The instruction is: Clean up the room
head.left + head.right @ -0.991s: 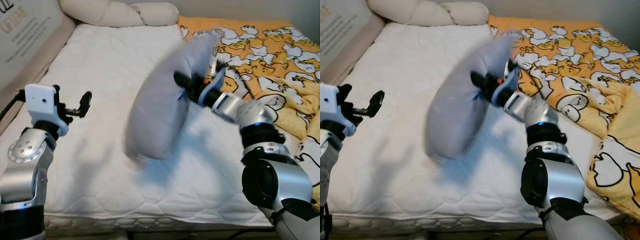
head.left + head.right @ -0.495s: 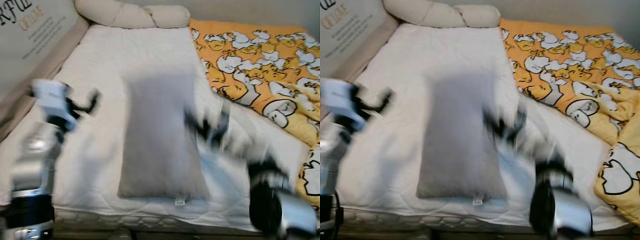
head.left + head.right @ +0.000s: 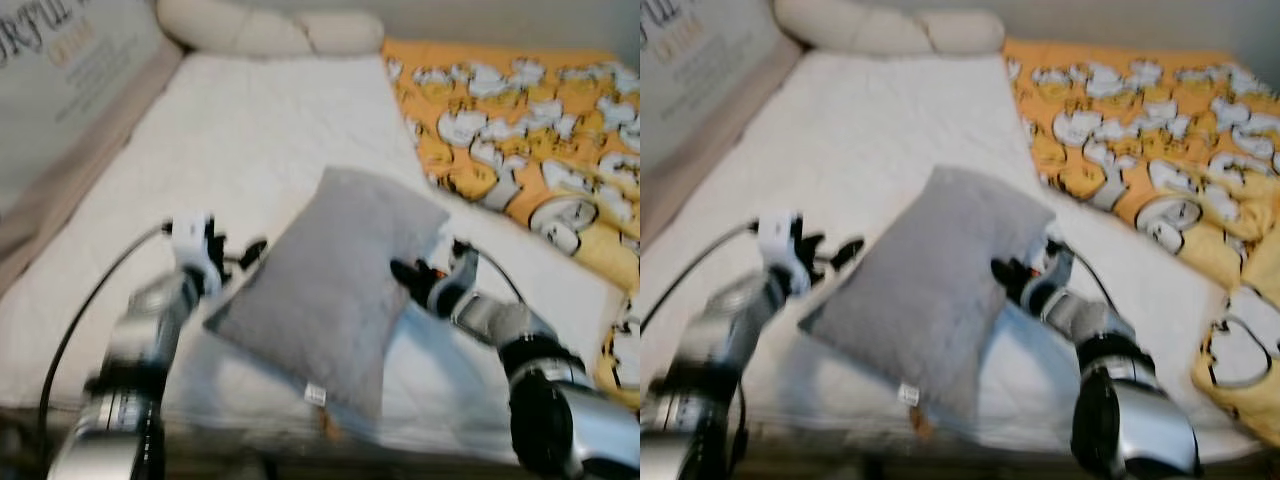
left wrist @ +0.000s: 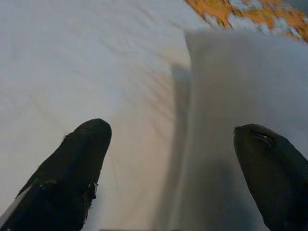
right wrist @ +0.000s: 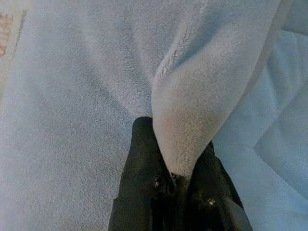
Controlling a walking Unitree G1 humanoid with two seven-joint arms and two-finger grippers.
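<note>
Across the white mattress [image 3: 250, 170], lying tilted now, with one corner toward the orange duck-print blanket [image 3: 520, 110] and the tagged corner hanging over the near edge: grey pillow [image 3: 330, 290], no longer flat and lengthwise as half a second ago, nor swinging in the air as a second ago. Pinching a fold of the pillow's fleece at its right edge, fingers clamped tight on the fabric in the right wrist view: right hand [image 3: 412, 275], having come lower and nearer the mattress edge than a second ago. Reaching in at the pillow's left edge, fingers [image 4: 77, 163] spread wide in the left wrist view with one over bare mattress and the other over grey fabric, gripping nothing: left hand [image 3: 238, 256], having come in from well apart to just beside the pillow. Sitting at the head of the bed, against the wall: cream bolster pillow [image 3: 270, 30]. Blurring both head views, leaving fingertip detail and the small tag [image 3: 316, 394] hard to read. Hiding the pillow's underside and the mattress beneath it; cutting off the blanket at the right.
</note>
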